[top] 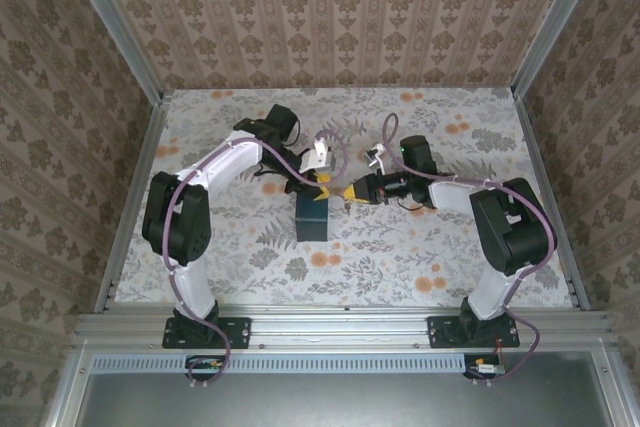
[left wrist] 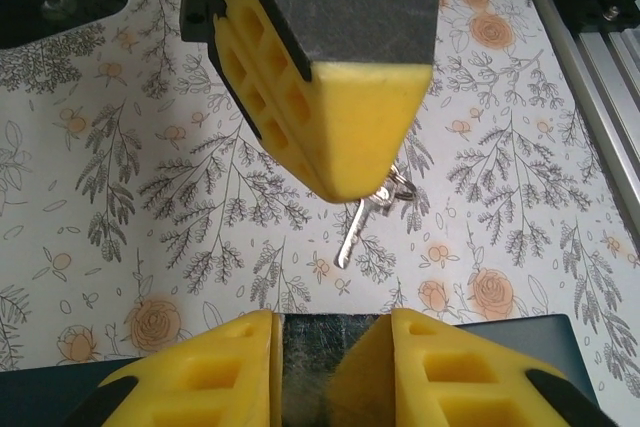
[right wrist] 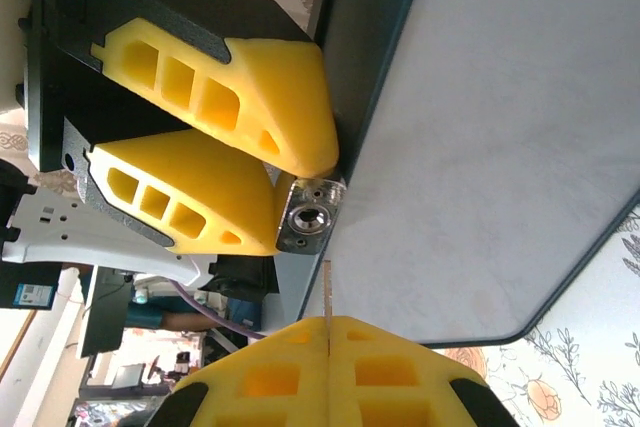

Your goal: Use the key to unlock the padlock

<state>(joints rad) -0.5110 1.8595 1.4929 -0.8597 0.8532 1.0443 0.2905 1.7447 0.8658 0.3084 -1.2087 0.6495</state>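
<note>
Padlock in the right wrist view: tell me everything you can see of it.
The padlock has its keyhole end towards the camera: a small silvery metal face with rounded corners and a round keyway in the middle. The body behind is hidden. It sits gripped at the fingertips of the left gripper, against the dark edge of the blue box. The key blade stands just below, not yet inserted.

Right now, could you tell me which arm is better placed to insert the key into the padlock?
Right. The right gripper is shut on the key, its tip near the keyhole of the padlock; the left gripper only holds it.
</note>
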